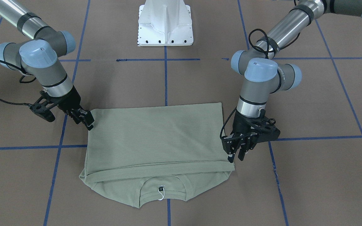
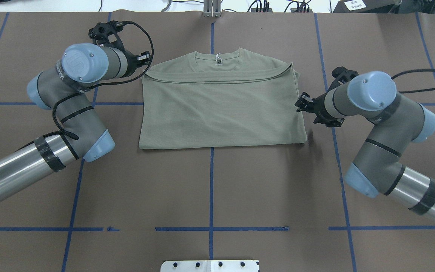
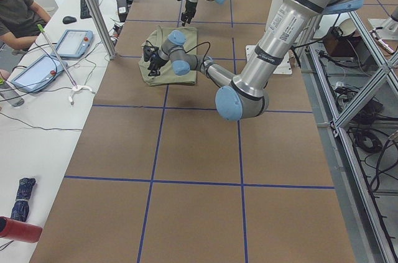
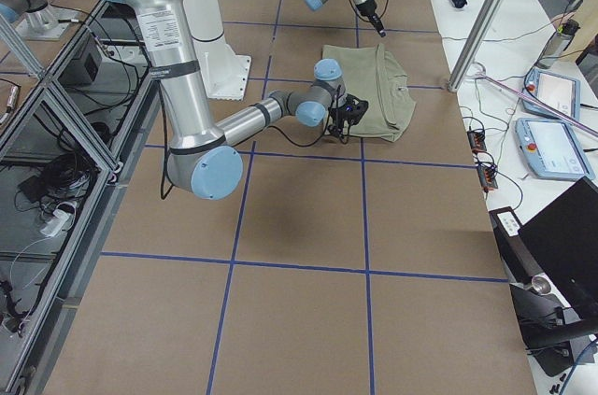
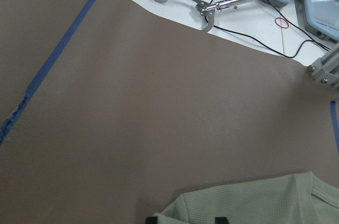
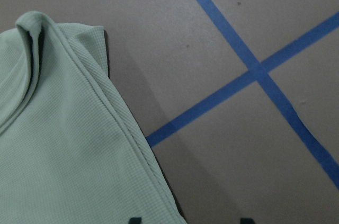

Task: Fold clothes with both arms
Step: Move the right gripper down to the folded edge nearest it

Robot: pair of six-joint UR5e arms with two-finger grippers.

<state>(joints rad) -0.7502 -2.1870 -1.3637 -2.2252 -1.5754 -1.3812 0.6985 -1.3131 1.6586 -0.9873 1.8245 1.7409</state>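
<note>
The sage-green shirt (image 1: 156,135) lies flat on the brown table, its lower half folded up over the chest, so it forms a wide rectangle (image 2: 221,109). The ribbed collar (image 2: 217,56) and white hang tag (image 1: 161,195) show at the far edge from the robot. My left gripper (image 1: 236,157) is open, low at the shirt's far-left corner; that corner (image 5: 254,203) lies by its fingertips in the left wrist view. My right gripper (image 1: 85,121) is open at the shirt's right edge (image 6: 63,144). Neither holds cloth.
The white pedestal base (image 1: 165,25) stands at the robot's side of the table. Blue tape lines (image 2: 211,189) grid the brown surface. Beyond the far table edge a white bench holds a reach tool (image 5: 206,9), tablets (image 3: 71,42) and cables; a person sits there.
</note>
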